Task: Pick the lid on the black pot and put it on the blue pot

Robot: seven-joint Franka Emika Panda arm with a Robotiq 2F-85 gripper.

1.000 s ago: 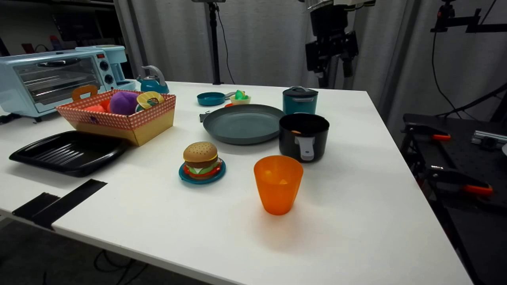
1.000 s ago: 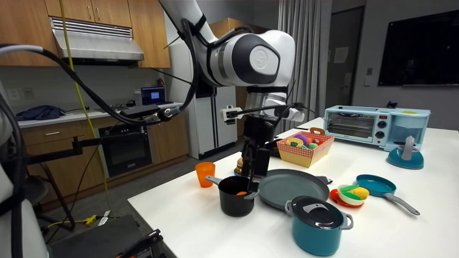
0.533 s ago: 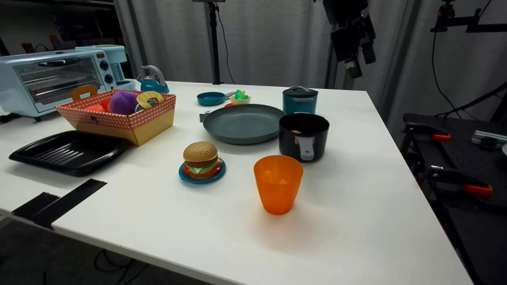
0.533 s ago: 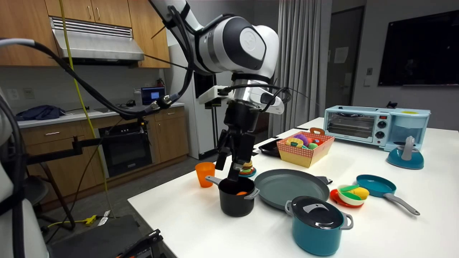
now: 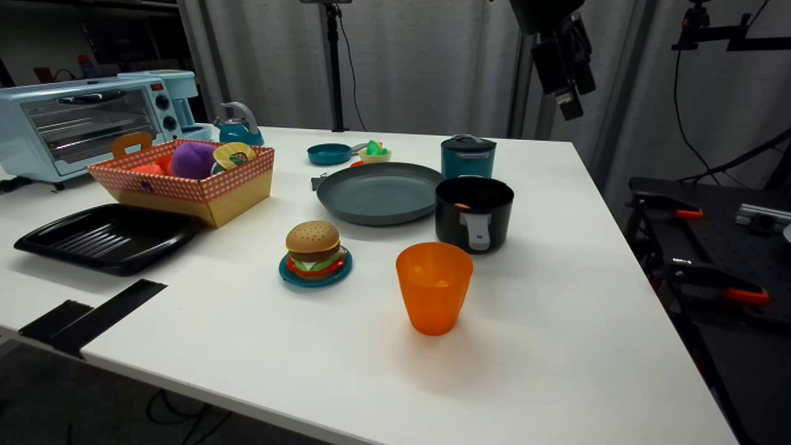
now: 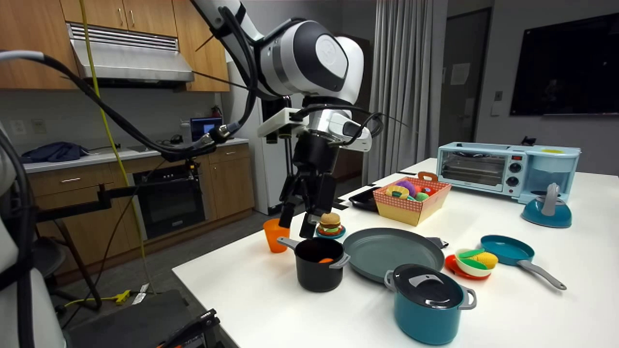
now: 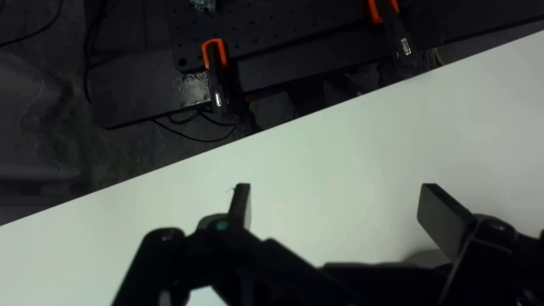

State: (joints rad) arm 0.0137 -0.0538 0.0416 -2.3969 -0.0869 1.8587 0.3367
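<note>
The lid (image 6: 428, 286), dark with a grey handle, sits on the teal-blue pot (image 6: 428, 321). In an exterior view the lid (image 5: 468, 144) also shows on top of the blue pot (image 5: 466, 165). The black pot (image 6: 316, 275) stands beside it with its mouth uncovered and something orange inside; it also shows in an exterior view (image 5: 453, 224). My gripper (image 6: 296, 227) is raised in the air over the bare table near the pots. In the wrist view the gripper (image 7: 333, 193) is open, its fingers wide apart with only white table between them.
A large grey-green pan (image 6: 391, 251) lies beside both pots. An orange cup (image 5: 434, 290) and a toy burger (image 5: 313, 247) stand near the black pot. A basket (image 5: 210, 194) and black tray (image 5: 105, 238) are further off. A dark bench with clamps (image 7: 216, 76) lies beyond the table edge.
My gripper has moved up and away from the pots, toward the bench side, and tilted. The lid and both pots have not moved.
</note>
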